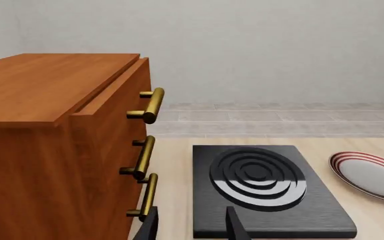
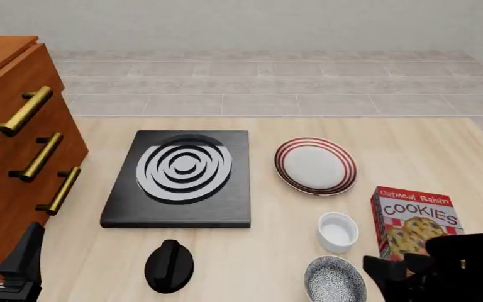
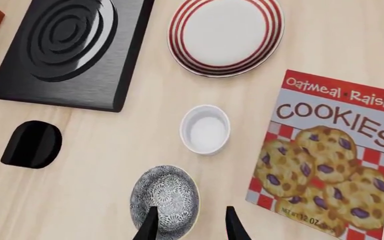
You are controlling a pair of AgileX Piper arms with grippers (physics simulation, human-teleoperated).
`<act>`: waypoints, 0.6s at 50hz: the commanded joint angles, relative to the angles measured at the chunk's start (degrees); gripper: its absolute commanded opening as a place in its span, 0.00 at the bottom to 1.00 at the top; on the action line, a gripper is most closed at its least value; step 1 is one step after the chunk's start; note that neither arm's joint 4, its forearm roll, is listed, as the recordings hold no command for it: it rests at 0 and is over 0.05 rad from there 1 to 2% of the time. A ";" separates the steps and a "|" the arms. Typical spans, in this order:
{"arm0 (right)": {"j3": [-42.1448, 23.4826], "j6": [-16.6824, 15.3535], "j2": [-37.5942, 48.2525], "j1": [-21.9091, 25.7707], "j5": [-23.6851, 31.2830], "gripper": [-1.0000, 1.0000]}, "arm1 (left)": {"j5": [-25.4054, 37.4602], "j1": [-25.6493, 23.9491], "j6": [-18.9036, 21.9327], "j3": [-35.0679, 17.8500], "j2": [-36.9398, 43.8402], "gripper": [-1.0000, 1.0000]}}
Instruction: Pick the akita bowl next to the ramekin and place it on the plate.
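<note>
Bowl point(image 2: 334, 280) sits low centre-right of the front view, just below the ramekin point(image 2: 338, 231). Right gripper point(image 3: 190, 222) open, one finger over the rim. Lower straight, pinch the rim, lift toward plate point(image 2: 316, 165). Left gripper point(image 1: 190, 225) open, idle.

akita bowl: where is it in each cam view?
Front view: akita bowl at the near table edge, just nearer than the ramekin.
Right wrist view: bowl right ahead of the right gripper, beside the ramekin.
Left wrist view: not in it.
Shared landmark: the plate, red-ringed, shows in all three.
</note>
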 commanded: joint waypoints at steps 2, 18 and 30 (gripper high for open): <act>0.41 0.60 2.81 0.47 -3.19 1.00 | 0.00 0.00 -0.01 0.00 0.01 1.00; 2.95 1.21 8.60 1.58 -9.85 1.00 | 0.00 -0.01 0.00 0.00 0.00 1.00; 4.35 0.92 12.59 2.40 -13.25 1.00 | 0.00 0.01 -0.01 0.00 -0.01 1.00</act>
